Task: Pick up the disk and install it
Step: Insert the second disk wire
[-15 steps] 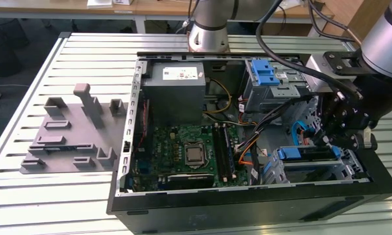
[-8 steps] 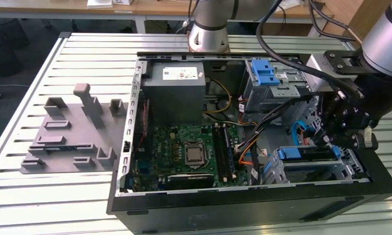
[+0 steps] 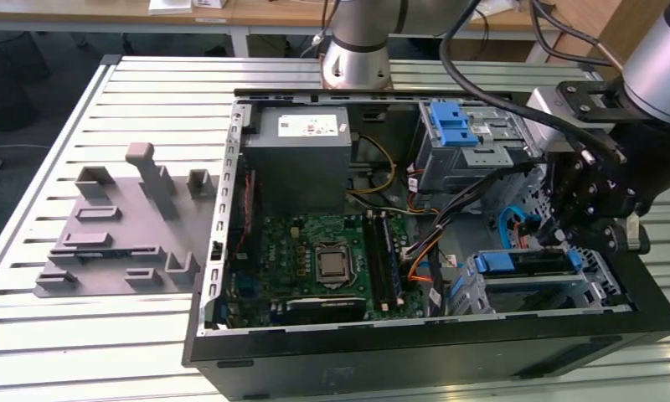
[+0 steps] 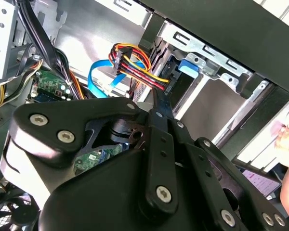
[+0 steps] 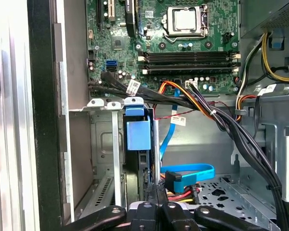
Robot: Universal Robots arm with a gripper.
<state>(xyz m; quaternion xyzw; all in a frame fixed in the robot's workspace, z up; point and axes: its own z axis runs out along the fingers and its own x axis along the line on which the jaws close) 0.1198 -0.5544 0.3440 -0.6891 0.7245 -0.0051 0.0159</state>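
1. The pincer is closest to both wrist cameras. Its two black fingers are pressed together to a narrow tip with no gap between them, and nothing is clamped there. In the second wrist view the tip of the pincer points into the lower corner of the computer case.
2. Just beside the tip, a red-and-yellow power cable ends in a black plug, and a flat blue data cable loops above it. Both lie near the fingers; I cannot tell whether either one touches them.
3. Immediately ahead of the tip is the disk. It stands on edge in the lower drive cage as a dark slab topped by a blue plastic tab. Its long axis runs straight away from the pincer, along the slot and in line with the fingers. The disk appears seated in the bay, not lying loose.
4. In the exterior view the disk lies in the case's near corner on that view's right, with the pincer just behind its right-hand end.
5. Farther off is the motherboard.
6. Beyond that, a grey fixture rests on the slatted tabletop, well away from the work.
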